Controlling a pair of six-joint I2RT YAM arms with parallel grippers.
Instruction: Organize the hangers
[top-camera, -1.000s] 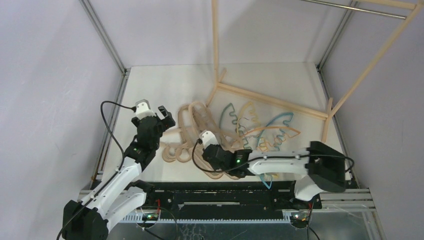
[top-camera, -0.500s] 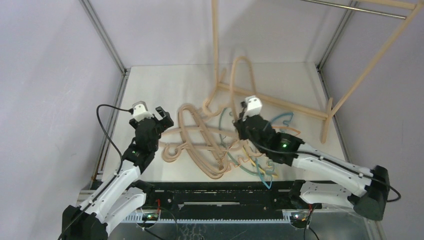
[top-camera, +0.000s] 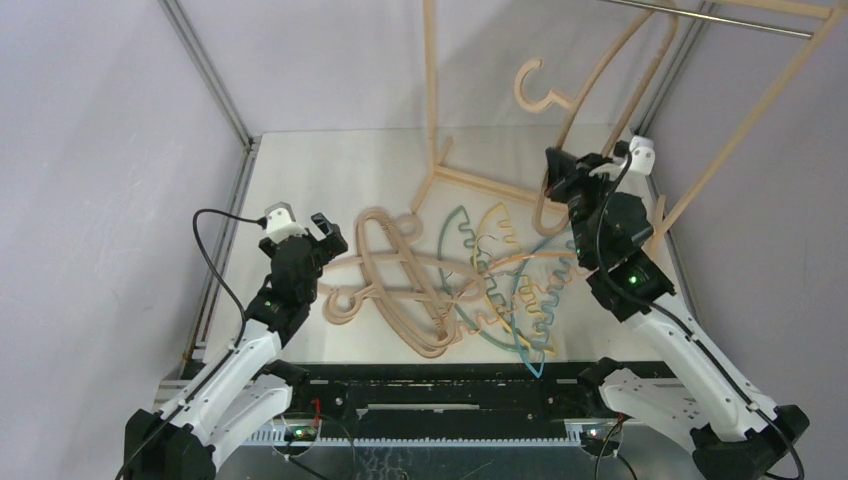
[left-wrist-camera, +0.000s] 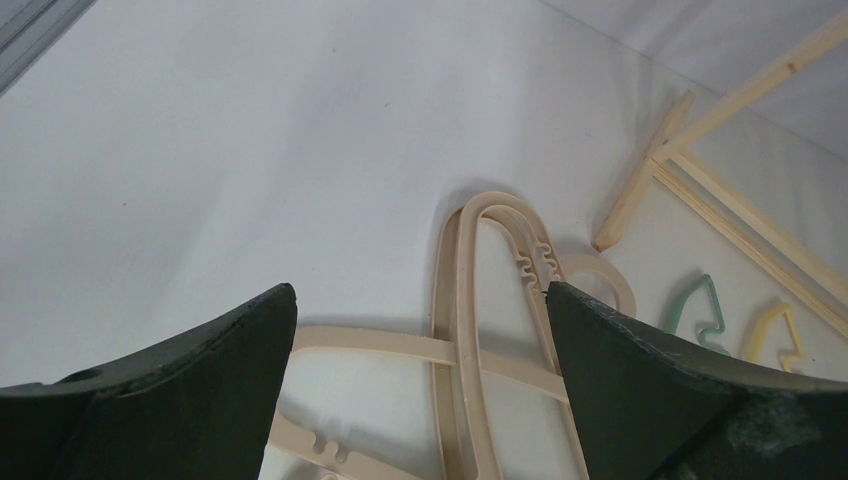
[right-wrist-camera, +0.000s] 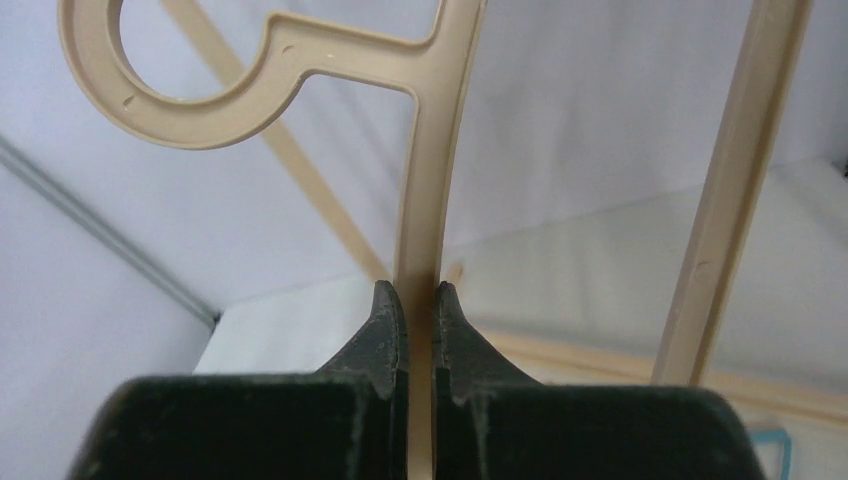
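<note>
Beneath the rod (top-camera: 720, 20), right gripper (right-wrist-camera: 418, 290) clamps a beige hanger (right-wrist-camera: 440, 150) — raise its hook (right-wrist-camera: 160, 135) above first; left gripper (left-wrist-camera: 418, 300) gapes empty.

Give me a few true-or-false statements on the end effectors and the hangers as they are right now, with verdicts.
1. The right end effector is shut on a beige hanger raised above the table. True.
2. The left end effector grips a teal hanger. False: it is open and empty, over beige hangers lying on the table.
3. The raised hanger's hook sits on the metal rod. False: the hook is in the air, off the rod.
4. A teal hanger and a yellow hanger lie on the table. True.
</note>
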